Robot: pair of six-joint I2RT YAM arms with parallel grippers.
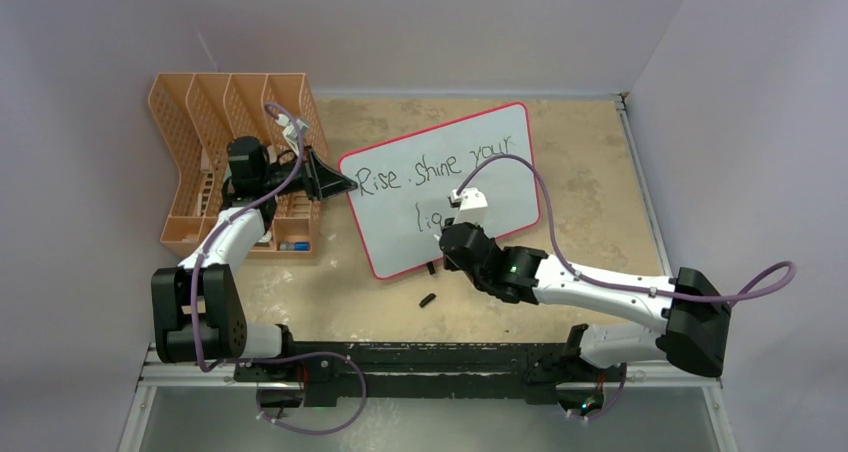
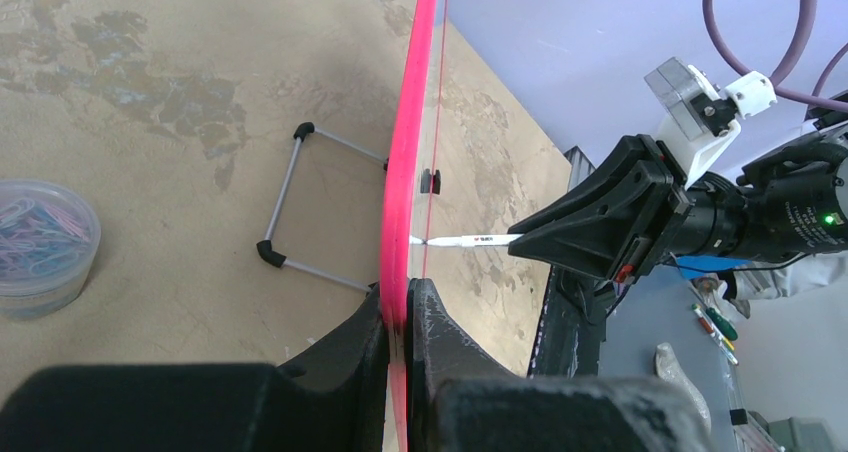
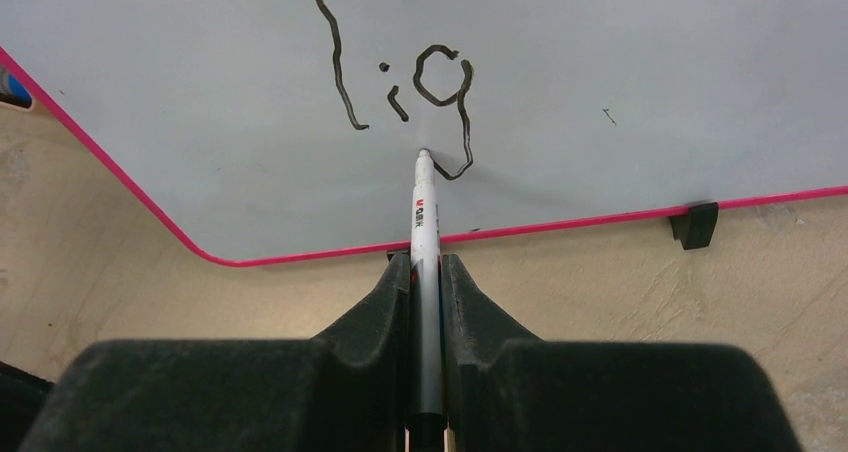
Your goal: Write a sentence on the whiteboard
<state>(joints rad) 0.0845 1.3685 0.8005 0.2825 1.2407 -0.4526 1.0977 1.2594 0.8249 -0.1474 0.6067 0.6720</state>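
**Marker tip on the board, second line partly written**

The whiteboard (image 1: 500, 212) sits in the middle of the desk (image 1: 590, 162), right of the orange file rack (image 1: 200, 142). From the top camera its long axis runs left to right, with the right end farther from the arms. Its written face is turned up and toward them. Its lower rim rests on the desk on a small black foot (image 3: 695, 224), and a wire stand (image 2: 300, 202) shows behind it.

The sentence (image 1: 430, 167) runs along the board's long axis. The upper line reads "Rise . shine your". Below it the second line reads "lig" so far (image 3: 400, 82).

The left pincer (image 1: 335, 182) is pressed together on the board's left rim. In the left wrist view its two fingers (image 2: 425, 317) pinch the pink edge between them, and the board (image 2: 405, 172) is seen edge-on.

The right pincer (image 3: 425, 272) pinches a white marker (image 3: 425, 222). The marker's long axis runs straight out between the fingers and points at the board. Its tip touches the white face at the tail of the "g", just above the lower rim. From the left wrist camera the marker (image 2: 470, 240) meets the board roughly square to its face.

A small black cap (image 1: 428, 300) lies on the desk near the board's lower edge, apart from it. A clear tub of coloured paper clips (image 2: 40, 247) stands on the desk behind the board.
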